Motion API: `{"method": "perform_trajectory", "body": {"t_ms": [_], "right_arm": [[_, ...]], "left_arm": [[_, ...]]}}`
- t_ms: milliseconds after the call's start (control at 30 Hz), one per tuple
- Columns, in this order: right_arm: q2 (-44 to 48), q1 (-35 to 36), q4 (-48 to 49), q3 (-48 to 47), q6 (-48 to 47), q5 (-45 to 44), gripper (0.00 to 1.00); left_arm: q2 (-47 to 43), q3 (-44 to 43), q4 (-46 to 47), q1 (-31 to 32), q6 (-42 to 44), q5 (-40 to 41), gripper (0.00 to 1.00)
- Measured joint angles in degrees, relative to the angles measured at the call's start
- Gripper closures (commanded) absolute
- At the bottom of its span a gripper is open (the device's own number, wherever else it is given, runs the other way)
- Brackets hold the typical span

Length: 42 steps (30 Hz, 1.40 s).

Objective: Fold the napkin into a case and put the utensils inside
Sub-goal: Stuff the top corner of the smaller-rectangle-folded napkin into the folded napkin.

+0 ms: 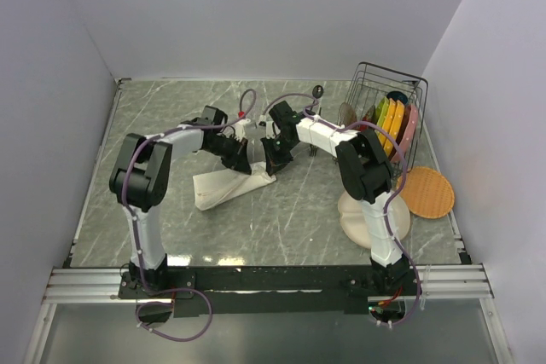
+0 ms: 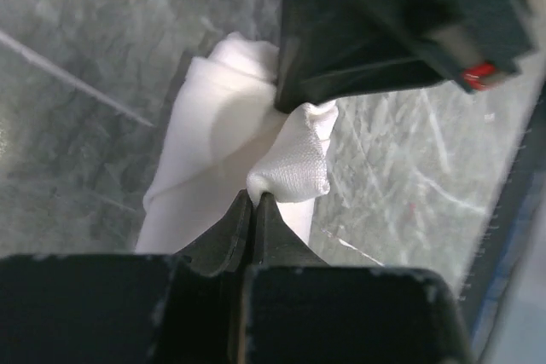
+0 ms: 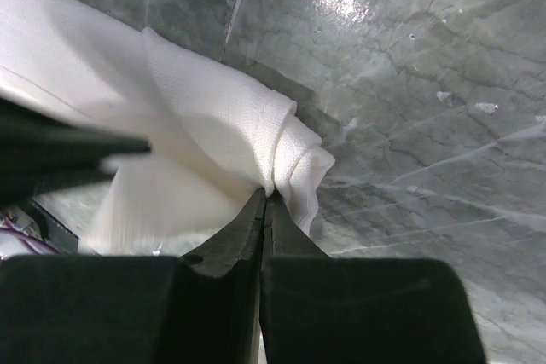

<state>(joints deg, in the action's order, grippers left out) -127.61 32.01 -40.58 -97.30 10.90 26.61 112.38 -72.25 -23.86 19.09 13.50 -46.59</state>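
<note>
Folding is the step in hand, and an early one by my reckoning; the napkin (image 1: 220, 188) is a fairly flat, slanting strip on the grey table (image 1: 299, 215), left of centre, gathered only at its right end; both arms lean in over its right-hand end, close together

The left gripper (image 2: 256, 200) has its jaws pressed together on a small puckered fold of the cloth, which rises straight out from between the tips; the right gripper (image 3: 264, 200) is likewise clamped tight on a rolled edge of the same cloth, with the rest trailing away to its left; in the left wrist view the right gripper's dark body sits just above the left's pinch, so the two holds look nearly touching

The next move, I'd judge, calls for opening the right gripper to let go of that edge, then laying it over flat; pull unevenly and the soft cloth could twist or slip free

The utensils I cannot pick out with any certainty from here; the wire rack (image 1: 401, 91) of coloured plates stands well apart at the far right
</note>
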Motion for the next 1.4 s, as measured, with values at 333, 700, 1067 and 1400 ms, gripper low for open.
{"method": "perform_trajectory", "body": {"t_ms": [333,700,1067,1400], "right_arm": [[-0.15,0.0,-0.2,-0.31,-0.42,0.66,0.84],[0.07,0.07,0.0,-0.42,-2.29,3.04,0.64],[3.08,0.09,0.39,1.27,-6.56,1.44,0.59],[8.59,0.59,7.26,5.97,-10.51,4.26,0.4]], "left_arm": [[12.26,-9.44,-8.55,-4.07,-2.54,-10.71,0.99],[14.01,-10.47,-11.21,-4.85,-1.77,-13.31,0.99],[16.28,-12.11,-13.75,-5.75,-1.66,-16.02,0.99],[18.4,-13.99,-16.48,-6.34,-0.92,-18.08,0.99]]}}
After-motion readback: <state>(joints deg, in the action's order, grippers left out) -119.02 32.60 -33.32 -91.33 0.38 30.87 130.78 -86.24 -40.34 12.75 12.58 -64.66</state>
